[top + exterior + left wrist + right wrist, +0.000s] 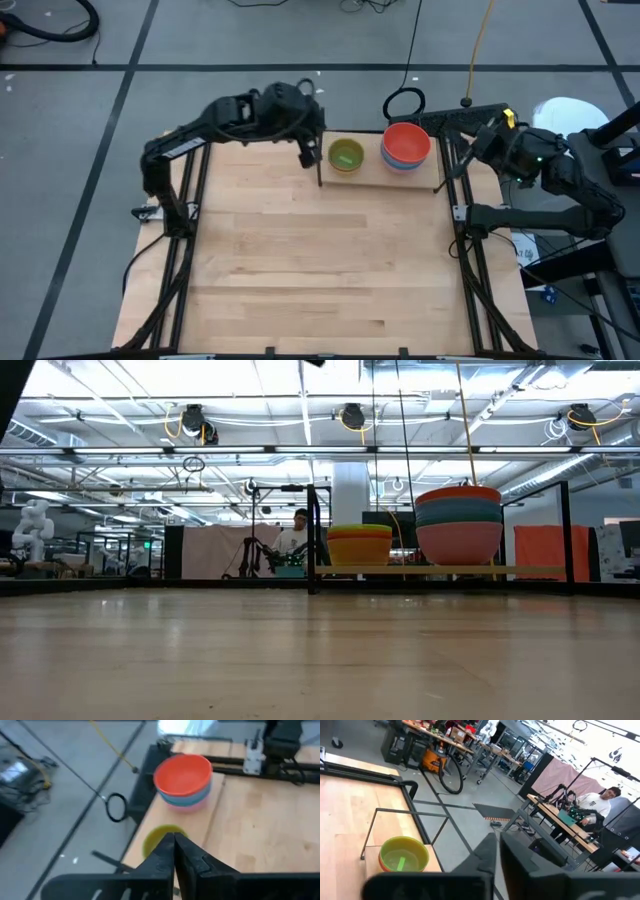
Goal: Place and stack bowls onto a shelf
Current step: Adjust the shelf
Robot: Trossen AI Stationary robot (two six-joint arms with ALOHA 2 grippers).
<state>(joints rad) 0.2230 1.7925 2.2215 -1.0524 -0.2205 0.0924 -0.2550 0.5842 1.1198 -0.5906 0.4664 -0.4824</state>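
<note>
Tabletop (300, 660) fills the foreground of the low view, bare wood. Shelf (365, 178) sits at the far table edge, upper centre of the high view, long axis running left-right across the frame, black bars at its ends. Two stacks on it, all bowls upright, openings up. Small stack (346, 155) on the shelf's left half: green bowl on top, yellow and orange rims showing below it in the low view. Large stack (405, 146) on the right half: red bowl on top, then blue, teal and pink in the low view. Stacks stand apart, not touching. Left gripper (307, 155) hangs just left of the small stack, fingers pressed together, nothing held. Right gripper (478, 146) is right of the shelf, off its right end, fingers together, empty.
</note>
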